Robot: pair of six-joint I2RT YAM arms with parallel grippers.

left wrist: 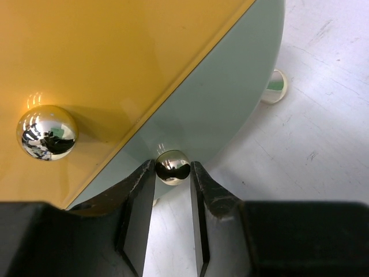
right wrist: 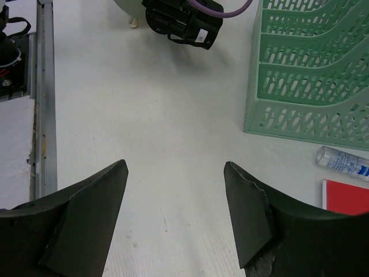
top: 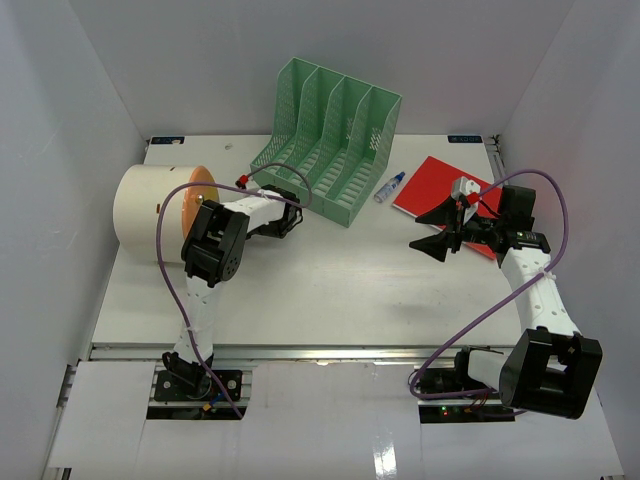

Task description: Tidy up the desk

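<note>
drum (top: 140, 215) at bench (top: 330, 290) left rear — its knob (left wrist: 173, 167) sits dead between left claw (left wrist: 172, 190) jaws, at or near contact, can't tell if gripped; right claw (right wrist: 176, 167) spread, well apart — left arm nearer

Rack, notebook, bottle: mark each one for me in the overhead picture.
Rack (top: 322, 140), top view, on a middle compartment.
Notebook (top: 432, 180), top view, on its red cover.
Bottle (top: 390, 187), top view, on its clear body.

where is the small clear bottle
In the top view the bottle lies on the desk, right of centre, between the green file rack and the red notebook.
</note>
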